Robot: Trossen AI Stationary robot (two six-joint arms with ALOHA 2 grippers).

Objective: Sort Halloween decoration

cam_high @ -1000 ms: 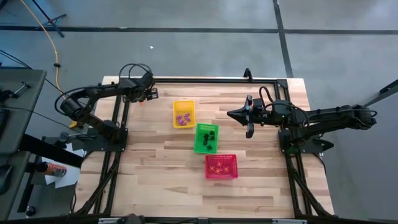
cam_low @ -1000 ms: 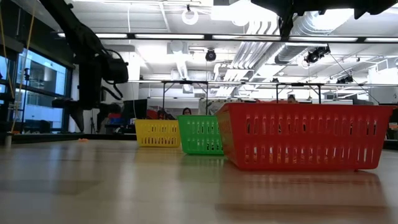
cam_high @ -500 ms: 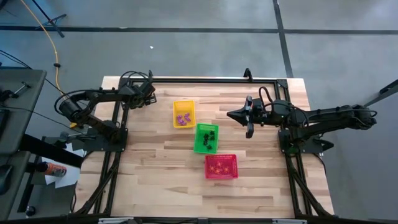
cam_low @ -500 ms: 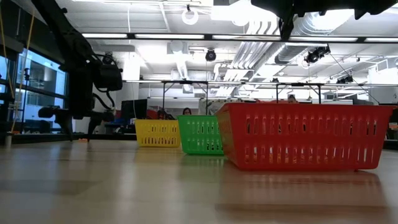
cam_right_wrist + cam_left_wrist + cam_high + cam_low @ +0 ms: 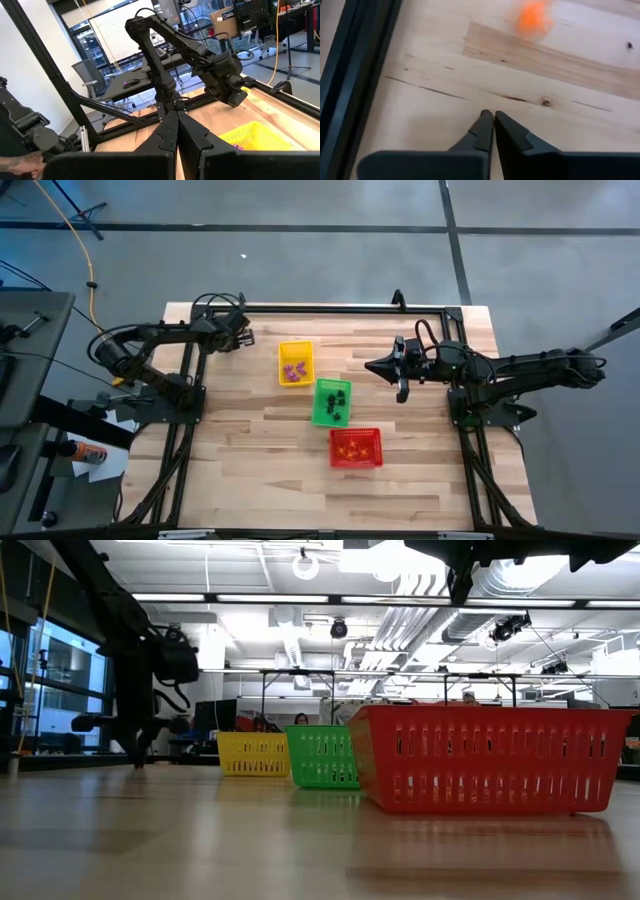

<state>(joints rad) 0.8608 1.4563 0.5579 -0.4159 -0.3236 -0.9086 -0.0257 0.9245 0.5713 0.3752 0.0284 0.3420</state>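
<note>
Over at the bench's (image 5: 250, 480) left side, near the far-left corner, the left gripper (image 5: 493, 116) is down low at the wood, its fingers (image 5: 482, 131) pressed together with nothing visible between them. In its own wrist view an orange trinket (image 5: 532, 19), blurred, lies on the bare boards ahead of the tips, apart from them, so that piece is not in the grip. The low view shows the same arm (image 5: 140, 670) reaching down to the surface beside the yellow basket. Moving right, the yellow basket (image 5: 295, 363) sits toward the far edge, left of centre, with purple trinkets (image 5: 293, 370) inside. Next in the diagonal row, the green basket (image 5: 332, 402) sits near the bench's middle and carries black trinkets (image 5: 338, 404). Then the red basket (image 5: 356, 447), closest of the three to the near edge, has orange trinkets (image 5: 350, 448) lying in it. The three baskets run corner to corner, just beside one another. Further right, the right gripper (image 5: 374, 365) hangs above the far-right part of the bench, well apart from the baskets, pointing toward the yellow one, and its fingers (image 5: 167, 132) are pressed together on nothing. That wrist view looks across the yellow basket's rim to the left arm on the opposite side.
</note>
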